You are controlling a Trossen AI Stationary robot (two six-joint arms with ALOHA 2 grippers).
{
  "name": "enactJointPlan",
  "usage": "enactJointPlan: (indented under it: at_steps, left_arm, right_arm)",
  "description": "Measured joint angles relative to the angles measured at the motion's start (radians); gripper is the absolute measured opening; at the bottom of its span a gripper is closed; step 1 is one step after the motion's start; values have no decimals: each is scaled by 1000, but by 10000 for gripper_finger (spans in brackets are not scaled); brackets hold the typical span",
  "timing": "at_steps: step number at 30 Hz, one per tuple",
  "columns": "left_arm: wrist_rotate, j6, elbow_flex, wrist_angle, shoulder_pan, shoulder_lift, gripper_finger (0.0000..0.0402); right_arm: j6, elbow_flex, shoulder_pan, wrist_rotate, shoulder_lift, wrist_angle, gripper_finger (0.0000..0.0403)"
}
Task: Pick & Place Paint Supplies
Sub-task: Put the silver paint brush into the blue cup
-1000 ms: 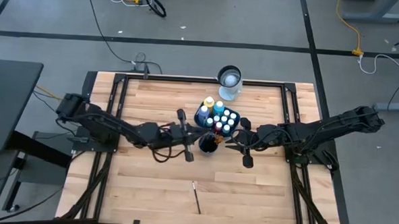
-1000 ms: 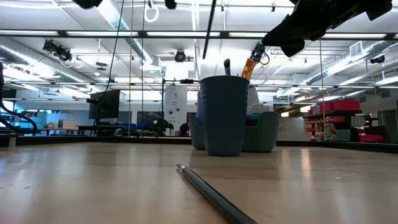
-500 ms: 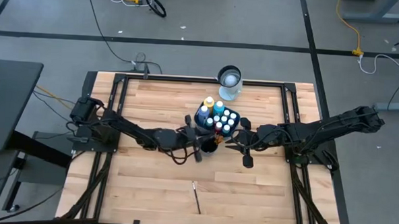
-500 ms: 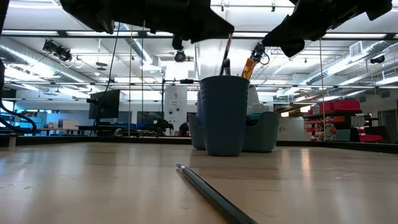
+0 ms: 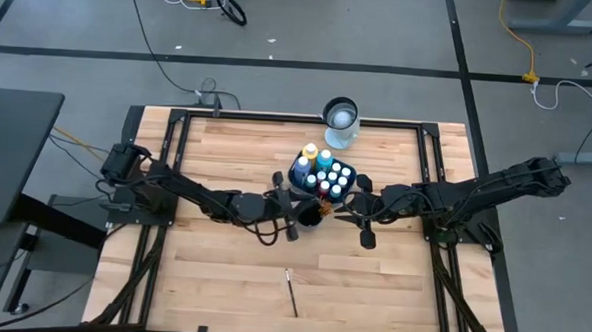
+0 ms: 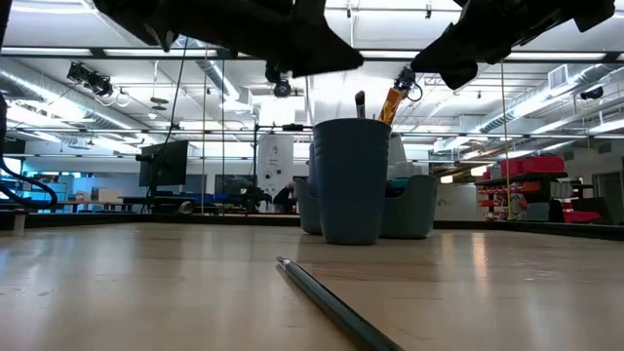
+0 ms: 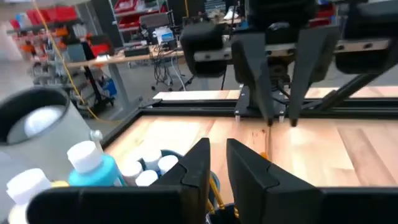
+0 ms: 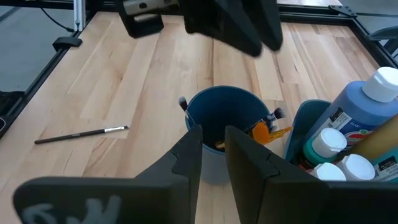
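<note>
A blue cup stands mid-table with brush ends sticking up from it, and shows in the low view. Behind it a caddy holds small pale bottles and a yellow bottle. One dark-handled brush lies flat near the front edge. My left gripper hovers above the cup's left rim with a narrow gap between its fingers, and is empty. My right gripper hovers right of the cup, also narrowly open and empty.
A pale grey container stands at the far edge behind the caddy. A black frame runs round the table top. Bare wood lies to the left, right and front of the cup.
My left gripper has come down over the cup, carrying a brush that hung straight down. The brush tipped and went down into the cup. It no longer hangs from the gripper and stands in the cup.
</note>
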Motion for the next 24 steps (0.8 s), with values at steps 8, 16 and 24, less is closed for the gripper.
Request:
enactJointPlan:
  at_steps: [8,16,24]
  left_arm:
    - [55,71,1,-252,-60,-124,119]
    - [526,-163,2,-527,-66,-119,180]
    - [774,-131,1,-421,-95,62,185]
  right_arm:
    - [0,0,0,0,0,0,72]
    - [0,0,0,0,0,1,72]
    - [0,0,0,0,0,2,72]
